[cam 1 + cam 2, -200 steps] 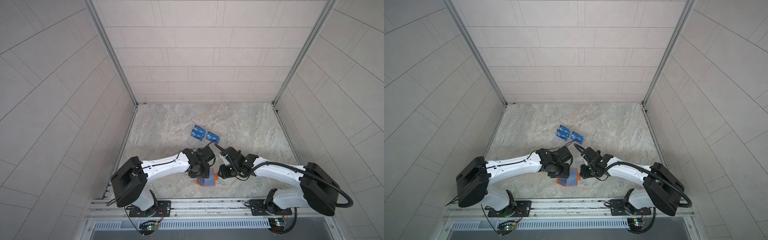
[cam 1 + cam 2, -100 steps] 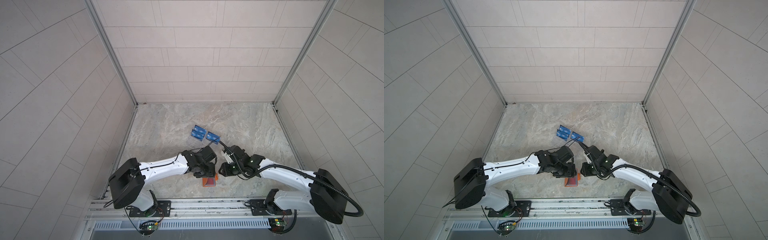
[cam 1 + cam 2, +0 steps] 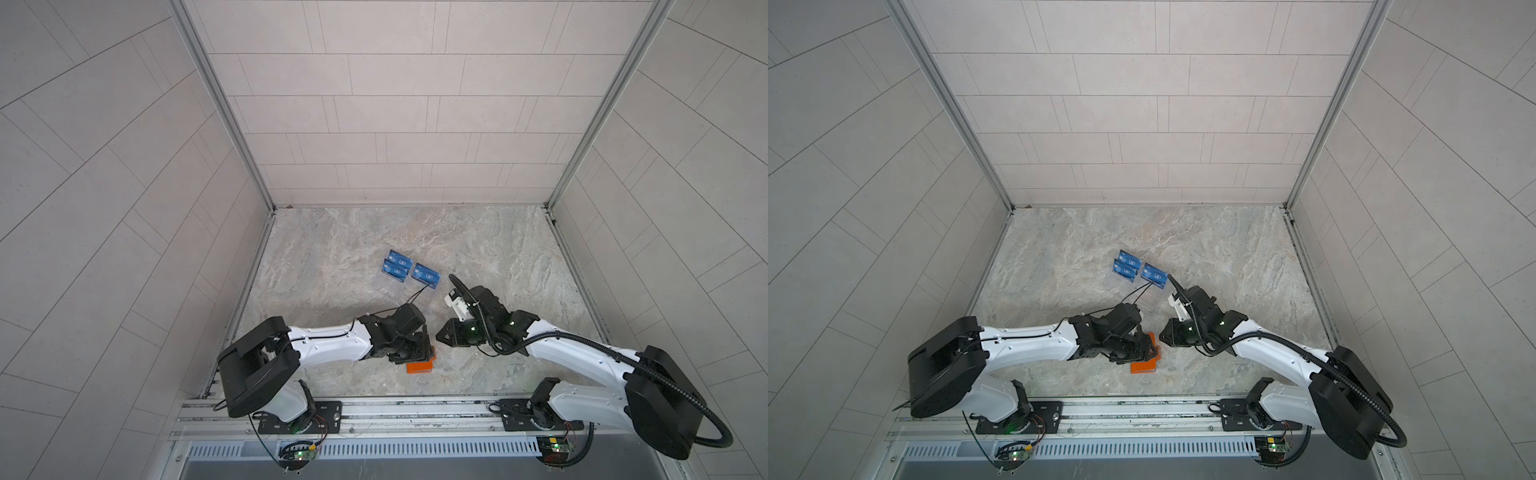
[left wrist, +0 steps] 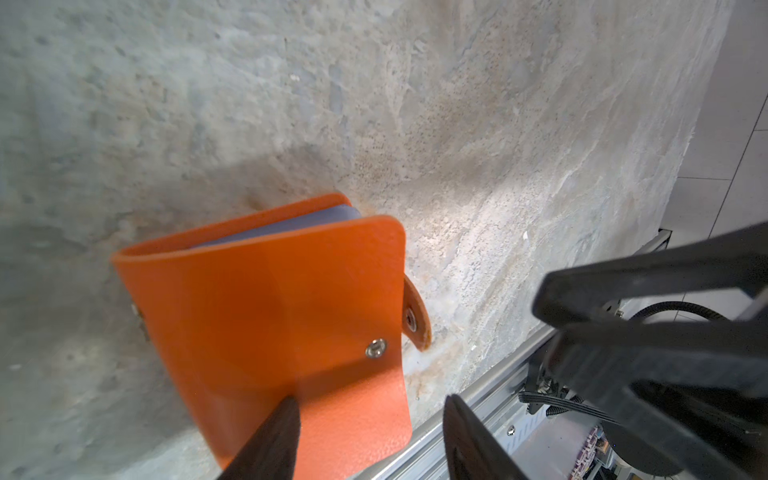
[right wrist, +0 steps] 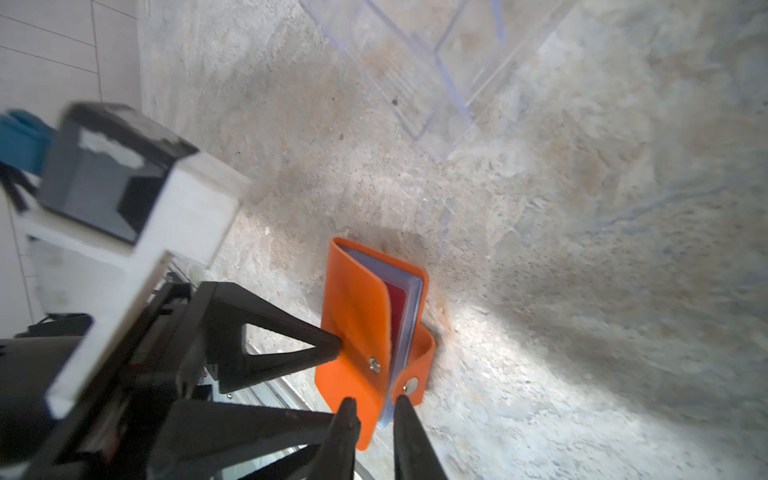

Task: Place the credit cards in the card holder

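Has the card holder (image 4: 270,311) lying on the tabletop (image 3: 478,249) close to the front rail (image 3: 374,409), within reach of both arms, with cover (image 5: 353,299) raised partway and snap tab (image 5: 415,374) undone, exposing the clear sleeves (image 5: 409,291). Shows a red credit card (image 5: 397,299) already seated in a sleeve. Sets the left claw (image 4: 370,401) with fingers apart, one fingertip (image 5: 334,347) against the outer face of the cover, probably to prop or steady it. Puts the right claw (image 5: 374,401) at the open edge, fingers nearly together with a slim gap; cannot tell whether clamped on the sleeve edge or only lined up before it. Counts three blue credit cards (image 3: 398,266) resting in the clear rack (image 5: 419,75) farther back, well apart from the holder, likely next in line.
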Controlling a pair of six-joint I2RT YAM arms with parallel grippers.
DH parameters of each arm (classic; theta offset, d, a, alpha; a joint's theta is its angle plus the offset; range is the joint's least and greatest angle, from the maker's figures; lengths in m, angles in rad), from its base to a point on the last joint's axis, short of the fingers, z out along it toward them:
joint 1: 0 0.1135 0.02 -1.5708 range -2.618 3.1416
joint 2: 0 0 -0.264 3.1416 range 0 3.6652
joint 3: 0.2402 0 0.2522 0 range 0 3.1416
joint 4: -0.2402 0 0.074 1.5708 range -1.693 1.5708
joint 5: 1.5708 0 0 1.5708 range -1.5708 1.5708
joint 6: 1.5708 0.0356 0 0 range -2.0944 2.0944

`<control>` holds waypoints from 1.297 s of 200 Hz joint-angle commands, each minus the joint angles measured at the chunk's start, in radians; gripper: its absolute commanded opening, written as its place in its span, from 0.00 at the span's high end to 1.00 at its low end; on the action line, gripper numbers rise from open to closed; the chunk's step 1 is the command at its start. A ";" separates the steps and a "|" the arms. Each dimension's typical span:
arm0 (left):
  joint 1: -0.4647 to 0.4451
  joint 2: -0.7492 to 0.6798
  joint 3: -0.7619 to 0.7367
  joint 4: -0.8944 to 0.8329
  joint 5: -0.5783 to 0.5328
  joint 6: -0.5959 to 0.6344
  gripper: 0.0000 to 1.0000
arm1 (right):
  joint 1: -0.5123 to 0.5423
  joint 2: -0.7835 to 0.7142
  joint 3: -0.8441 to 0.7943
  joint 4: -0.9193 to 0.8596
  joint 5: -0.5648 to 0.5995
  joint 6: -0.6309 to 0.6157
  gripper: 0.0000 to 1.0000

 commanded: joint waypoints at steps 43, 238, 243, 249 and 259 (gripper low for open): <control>-0.005 0.012 -0.023 0.002 -0.014 -0.003 0.42 | -0.004 0.168 0.091 0.062 -0.112 -0.023 0.87; 0.064 -0.002 0.101 -0.297 -0.155 0.159 0.49 | 0.026 0.329 0.160 -0.101 -0.007 -0.106 0.90; 0.064 0.011 0.105 -0.293 -0.156 0.161 0.49 | 0.026 0.329 0.160 -0.103 -0.006 -0.105 0.90; 0.063 0.021 0.108 -0.293 -0.157 0.164 0.49 | 0.026 0.330 0.159 -0.106 -0.004 -0.106 0.90; 0.062 0.037 0.113 -0.293 -0.160 0.170 0.49 | 0.027 0.331 0.161 -0.110 0.000 -0.107 0.90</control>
